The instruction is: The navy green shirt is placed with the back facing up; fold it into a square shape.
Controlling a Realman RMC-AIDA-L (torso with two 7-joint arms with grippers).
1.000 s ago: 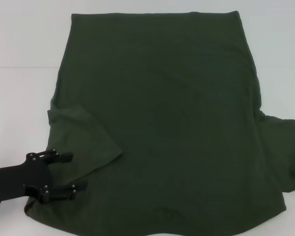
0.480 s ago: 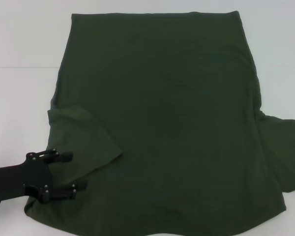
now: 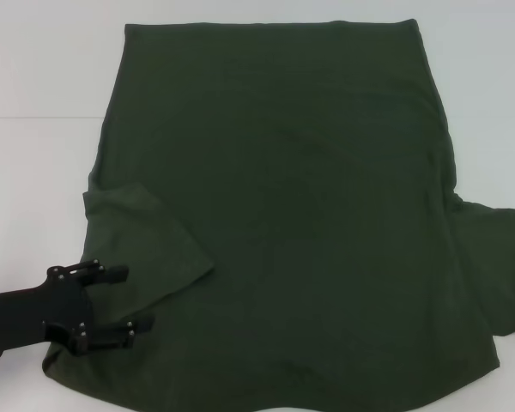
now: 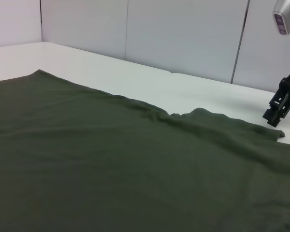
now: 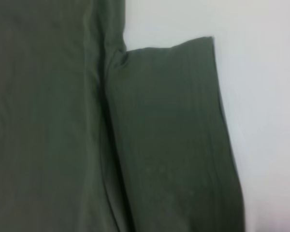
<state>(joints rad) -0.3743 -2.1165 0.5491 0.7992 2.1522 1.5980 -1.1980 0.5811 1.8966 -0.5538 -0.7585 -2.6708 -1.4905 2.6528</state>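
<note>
A: Shirt vs end effector?
B: Navy green shirt (image 3: 283, 223) lies flat on the white desk (image 3: 34, 77), filling most of the head view; left end effector (image 3: 124, 300) sits at the shirt's near-left corner, over the left sleeve (image 3: 142, 249) that is folded inward onto the body; its two black fingers (image 3: 110, 273) are spread apart, one above the other in the head view, cloth showing between them; cannot tell if they pinch the fabric or only rest on it.
A: Right side?
B: Right end effector (image 4: 279, 108) shows only in the left wrist view, far off, at the edge of the far sleeve; cannot tell if it is open or closed; right wrist view shows the right sleeve (image 5: 174, 135) spread out flat on the desk beside the body.
A: Material, shape?
B: Plain dark olive knit, matte, soft; faint ripples near the sleeve seams; back side up, no print visible; outline roughly trapezoid, wider toward the robot.
A: Orientation?
B: Long axis runs away from the robot; straight hem (image 3: 270, 24) at the far end; sleeves at the near end.
</note>
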